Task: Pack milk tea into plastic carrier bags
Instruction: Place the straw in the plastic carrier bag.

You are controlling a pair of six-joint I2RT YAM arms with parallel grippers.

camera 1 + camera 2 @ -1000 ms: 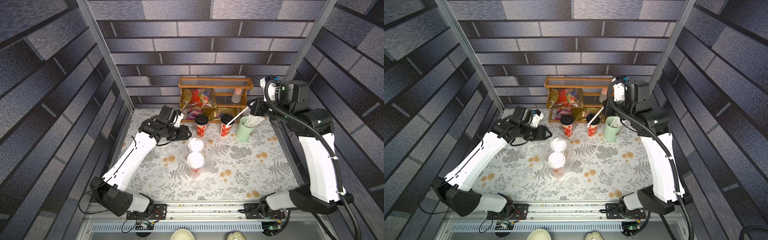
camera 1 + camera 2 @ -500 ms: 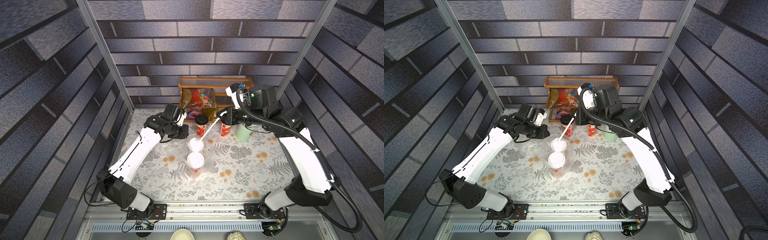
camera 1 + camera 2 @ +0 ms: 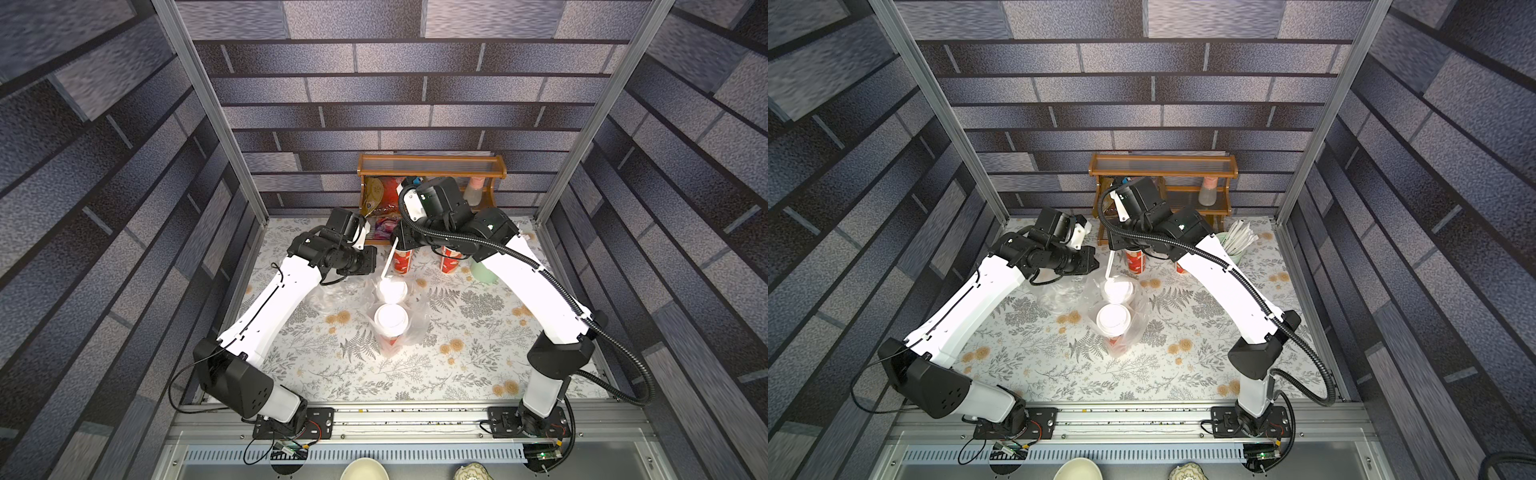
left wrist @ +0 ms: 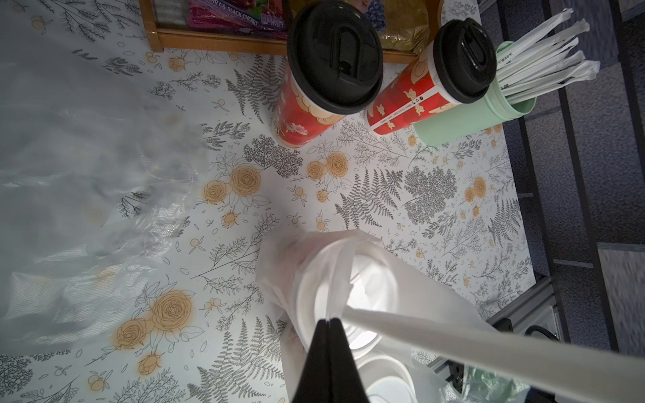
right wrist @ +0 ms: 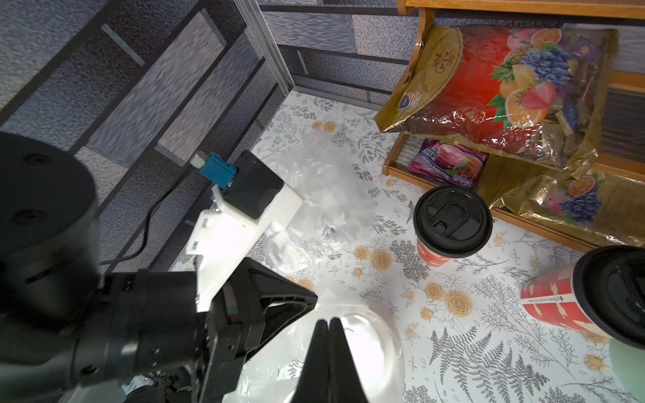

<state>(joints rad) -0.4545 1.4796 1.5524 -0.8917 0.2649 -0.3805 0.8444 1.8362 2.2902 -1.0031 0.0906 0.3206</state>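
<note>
A floral-printed bench (image 3: 457,365) carries a brown wooden rack (image 3: 432,166) at its back edge. Near the bench's middle, a clear crinkly plastic carrier bag (image 3: 415,328) stands around two tall red paper cups with white dome lids (image 3: 391,320), one behind the other. A second clear bag (image 3: 1059,297) lies crumpled just beside it, toward the left edge. Two red cups with black lids (image 4: 335,52) stand before the rack, with a pale green cup of white straws (image 4: 464,118) beside them toward the right edge.

The left gripper (image 4: 328,319), jaws pressed together, pinches a handle strip of the standing bag above the far white lid. The right gripper (image 5: 328,320), jaws also closed, holds a white wrapped straw (image 3: 387,262) that slants down toward that lid.
</note>
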